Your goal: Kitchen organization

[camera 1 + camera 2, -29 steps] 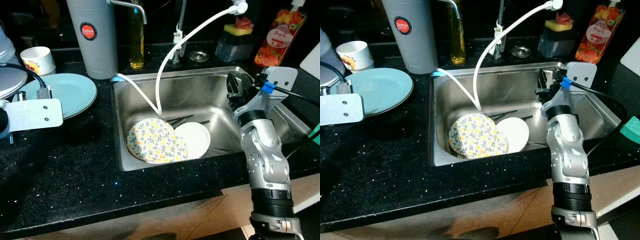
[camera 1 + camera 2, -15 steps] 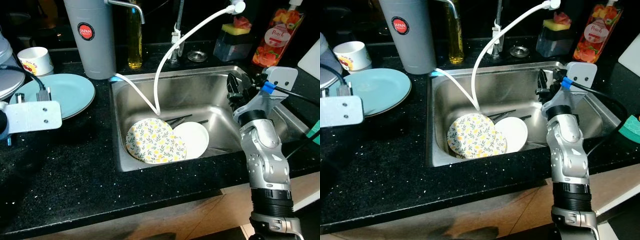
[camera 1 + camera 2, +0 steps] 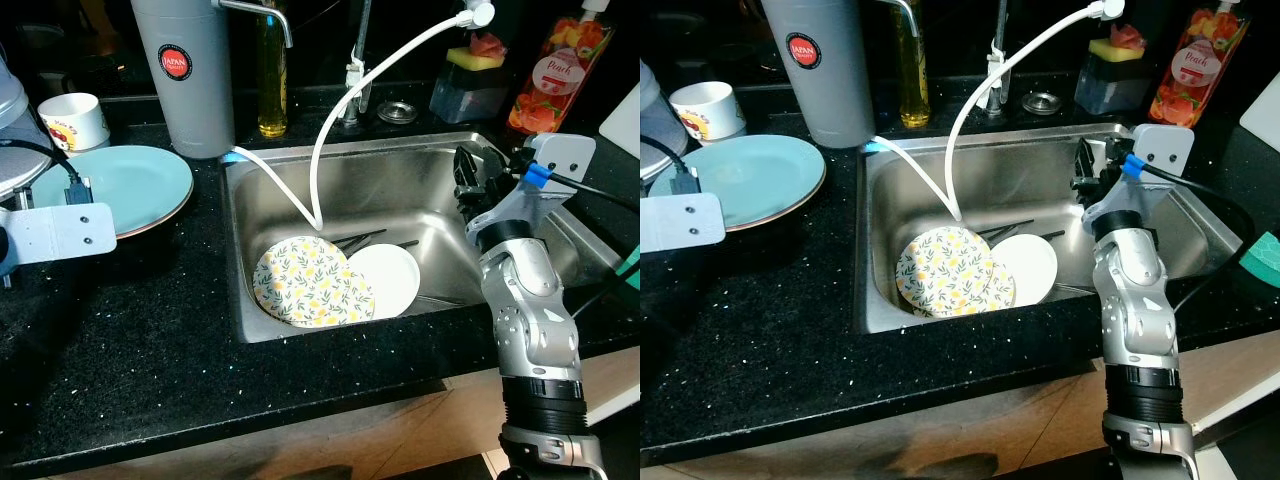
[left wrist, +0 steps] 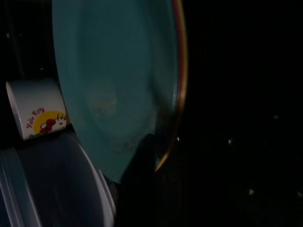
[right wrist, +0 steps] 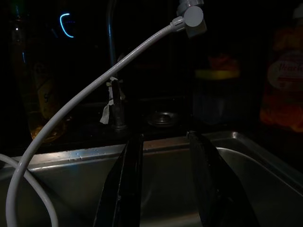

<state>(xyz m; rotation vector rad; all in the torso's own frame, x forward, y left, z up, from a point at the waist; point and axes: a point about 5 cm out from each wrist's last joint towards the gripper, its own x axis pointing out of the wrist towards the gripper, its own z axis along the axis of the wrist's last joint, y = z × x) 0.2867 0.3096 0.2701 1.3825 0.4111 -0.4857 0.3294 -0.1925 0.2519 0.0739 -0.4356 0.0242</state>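
Observation:
A yellow-flowered plate (image 3: 310, 283) leans in the steel sink (image 3: 400, 170), overlapping a white plate (image 3: 390, 278), with dark utensils (image 3: 365, 240) behind them. My right gripper (image 5: 165, 189) hovers over the sink's right side, open, with nothing between its fingers (image 5: 130, 189), pointing toward the faucet (image 5: 113, 71). It also appears at the sink's right wall (image 3: 470, 180). A teal plate (image 3: 130, 185) lies on the black counter at the left, with my left wrist (image 3: 55, 232) just in front of it. The left wrist view shows that teal plate (image 4: 118, 85) close up.
A white cartoon cup (image 3: 75, 120) and a pale lidded container (image 4: 57, 189) stand by the teal plate. A grey water filter (image 3: 195, 75), oil bottle (image 3: 272, 80), sponge holder (image 3: 470, 80) and soap bottle (image 3: 560, 65) line the back. A white hose (image 3: 340, 110) arcs into the sink.
My left wrist has drawn slightly to the left in front of the teal plate. The right arm and the dishes in the sink have not moved.

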